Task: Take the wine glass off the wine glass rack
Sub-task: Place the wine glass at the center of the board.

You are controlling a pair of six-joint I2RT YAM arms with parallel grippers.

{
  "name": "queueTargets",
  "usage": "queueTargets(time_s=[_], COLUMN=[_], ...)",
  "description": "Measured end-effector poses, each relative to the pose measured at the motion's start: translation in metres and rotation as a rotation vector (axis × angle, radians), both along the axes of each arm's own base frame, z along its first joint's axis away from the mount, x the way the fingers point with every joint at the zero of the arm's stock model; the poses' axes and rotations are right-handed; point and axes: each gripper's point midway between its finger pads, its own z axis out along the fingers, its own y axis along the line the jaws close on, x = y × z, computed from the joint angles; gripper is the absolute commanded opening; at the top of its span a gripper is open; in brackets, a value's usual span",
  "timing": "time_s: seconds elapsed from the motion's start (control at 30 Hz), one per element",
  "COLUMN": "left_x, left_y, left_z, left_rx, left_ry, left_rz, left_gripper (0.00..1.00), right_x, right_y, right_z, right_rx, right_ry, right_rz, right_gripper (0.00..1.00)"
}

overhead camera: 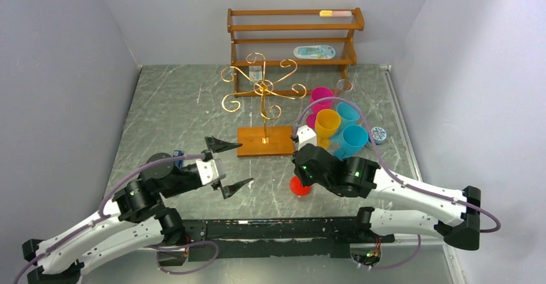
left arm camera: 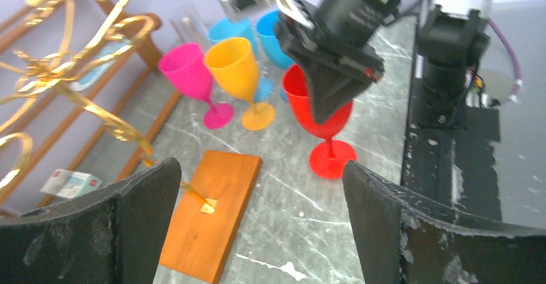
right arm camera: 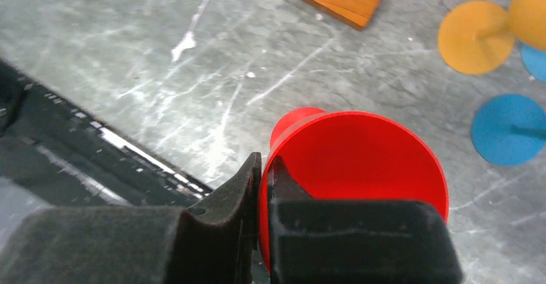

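Right wrist view: I read the right gripper clamped on the rim of the red wine glass, with one finger inside the bowl and one outside. Left wrist view shows that glass upright, its foot down at the tabletop; I cannot confirm contact. The glass is off the wine glass rack, on the near right of the rack's wooden base. The left gripper hangs with jaws wide apart, holding nothing, near the front-left corner of that base. Pink, yellow and blue glasses stand grouped right of the rack, in front of the wooden shelf
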Motion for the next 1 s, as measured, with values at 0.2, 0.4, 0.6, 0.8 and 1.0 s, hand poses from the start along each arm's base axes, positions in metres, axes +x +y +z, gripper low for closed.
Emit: queueTargets(time_s=[0.2,0.4,0.6,0.8,1.0], left_x=[0.012,0.031,0.044,0.053,0.056], left_y=[0.022,0.035,0.045,0.052,0.054], left_z=[0.02,0.018,0.011,0.003,0.001], left_rx=[-0.079,-0.119,-0.155,-0.153,-0.142], left_ry=[-0.018,0.064,0.169,0.249,0.294], left_rz=[0.133,0.279,0.405,0.492,0.533], left_gripper=[1.0,1.0,1.0,1.0,1.0], right_x=[0.014,0.029,0.048,0.075,0.083], right_y=[-0.019,-0.034,-0.044,-0.068,-0.08], right_z=[-0.027,-0.011,-0.006,-0.028,-0.022], right_rx=[-0.064,-0.005,0.011,-0.067,-0.02], right_ry=[-0.043,-0.123,-0.159,-0.085,-0.091], right_rz=[-0.127,-0.267,-0.39,-0.519,-0.56], right_gripper=[0.0,0.0,0.0,0.0,0.0])
